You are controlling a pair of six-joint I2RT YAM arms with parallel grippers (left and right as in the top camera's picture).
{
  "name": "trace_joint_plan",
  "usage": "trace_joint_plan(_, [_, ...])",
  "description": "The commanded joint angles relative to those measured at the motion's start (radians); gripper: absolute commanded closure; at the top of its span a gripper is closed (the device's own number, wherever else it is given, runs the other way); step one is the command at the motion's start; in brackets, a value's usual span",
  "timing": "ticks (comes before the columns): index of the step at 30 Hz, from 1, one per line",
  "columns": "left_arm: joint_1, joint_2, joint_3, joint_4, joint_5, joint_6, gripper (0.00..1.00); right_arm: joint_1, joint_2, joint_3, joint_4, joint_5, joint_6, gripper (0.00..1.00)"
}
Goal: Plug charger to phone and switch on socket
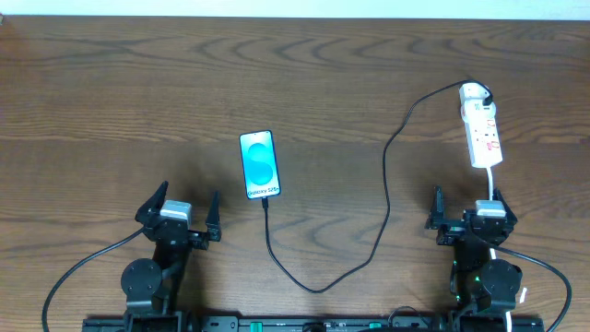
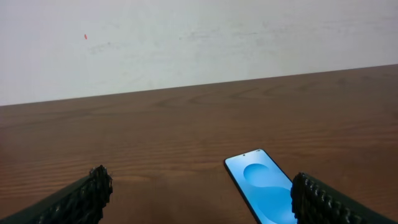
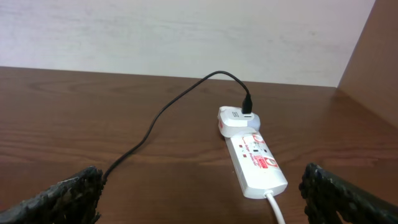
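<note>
The phone [image 1: 258, 166] lies flat at mid-table, its blue screen up; the left wrist view shows it [image 2: 261, 186] just inside my right finger. The charger, a thin black cable [image 1: 385, 184], loops from the phone's near end around to a white adapter [image 3: 236, 119] on the far end of the socket. The socket [image 1: 482, 129] is a white power strip with red marks, seen ahead in the right wrist view [image 3: 255, 158]. My left gripper [image 1: 182, 212] [image 2: 202, 196] stands open, left of and nearer than the phone. My right gripper [image 1: 467, 210] [image 3: 202, 199] stands open just short of the strip, holding nothing.
The strip's white cord [image 3: 277, 208] runs back toward my right arm's base. A pale wall [image 2: 186, 43] rises behind the table's far edge. A wooden side panel [image 3: 373, 62] stands at the right.
</note>
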Motion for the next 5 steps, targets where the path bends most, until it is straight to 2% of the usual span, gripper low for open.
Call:
trace_joint_plan(1, [0.005,-0.006,-0.014,-0.040,0.029,0.003,0.06,-0.005,-0.010,-0.002,-0.004,0.002,-0.013,0.01])
trace_joint_plan(5, [0.005,-0.006,-0.014,-0.041,0.029,0.003,0.06,-0.005,-0.010,-0.002,-0.004,0.002,-0.013,0.01])
